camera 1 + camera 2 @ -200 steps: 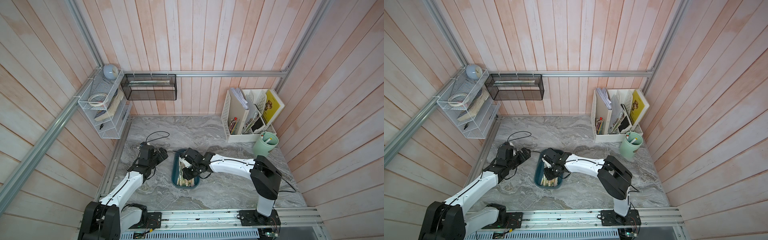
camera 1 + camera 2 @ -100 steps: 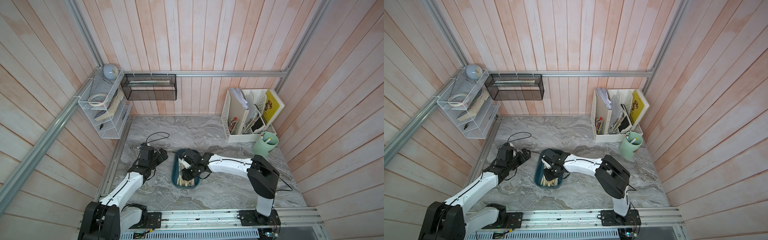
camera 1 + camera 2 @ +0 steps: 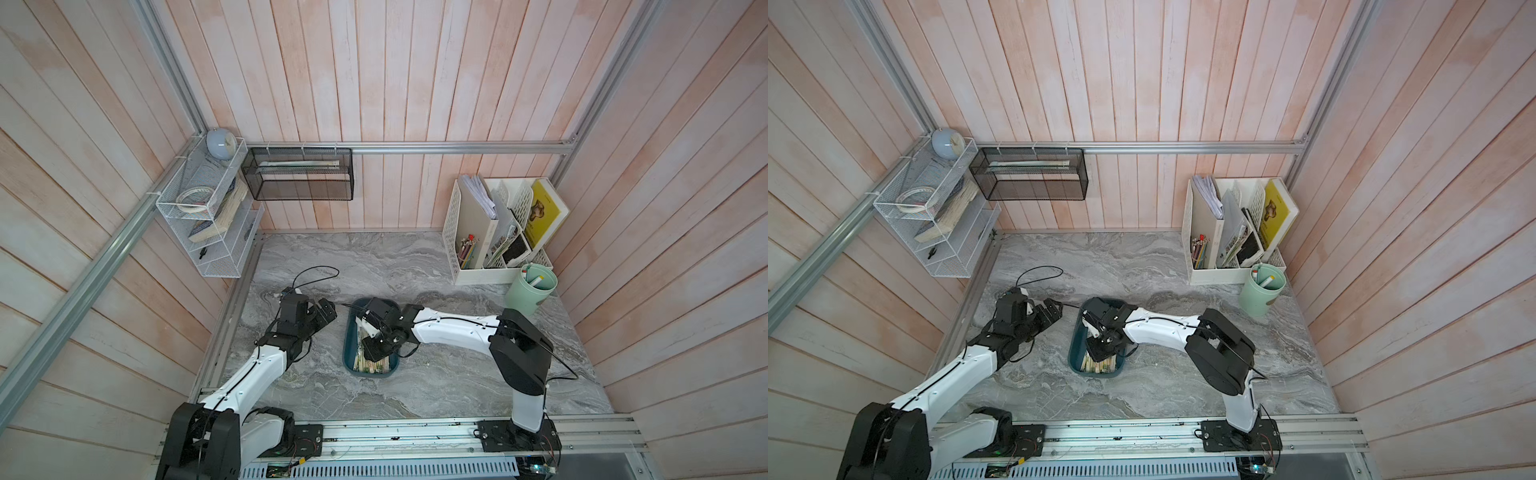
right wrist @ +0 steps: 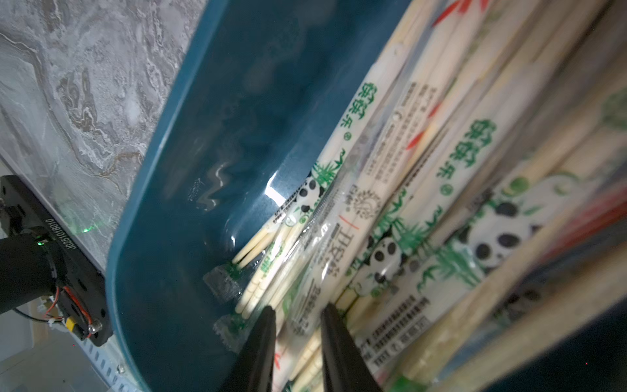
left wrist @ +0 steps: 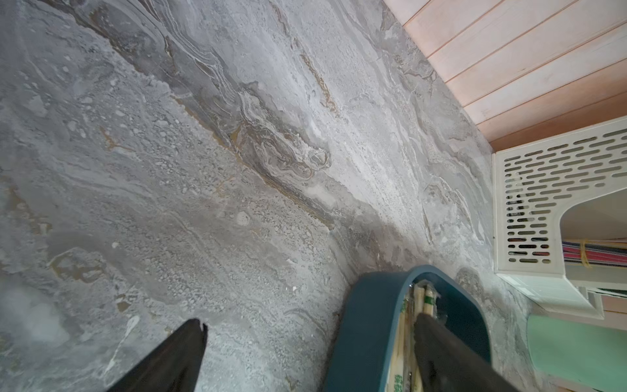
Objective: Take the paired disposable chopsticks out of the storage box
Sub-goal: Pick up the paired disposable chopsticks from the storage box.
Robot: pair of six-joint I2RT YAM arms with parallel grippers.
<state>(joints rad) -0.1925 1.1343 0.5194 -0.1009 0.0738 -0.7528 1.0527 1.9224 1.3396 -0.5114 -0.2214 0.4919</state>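
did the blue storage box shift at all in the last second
No. The storage box lies just where it was, same gap to the green cup.

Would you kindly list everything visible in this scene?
storage box: one, dark teal, centre.
paired disposable chopsticks: many, pale bamboo in printed sleeves, inside the box.
file organiser: one, white, back right.
cup: one, pale green, beside the organiser.
mesh basket: one, black, on back wall.
wire shelf: one, white, on left wall.
table: one, grey marble, underneath.
left gripper: one, black, open, beside the box.
right gripper: one, black, narrowly parted over a sleeve in the box.
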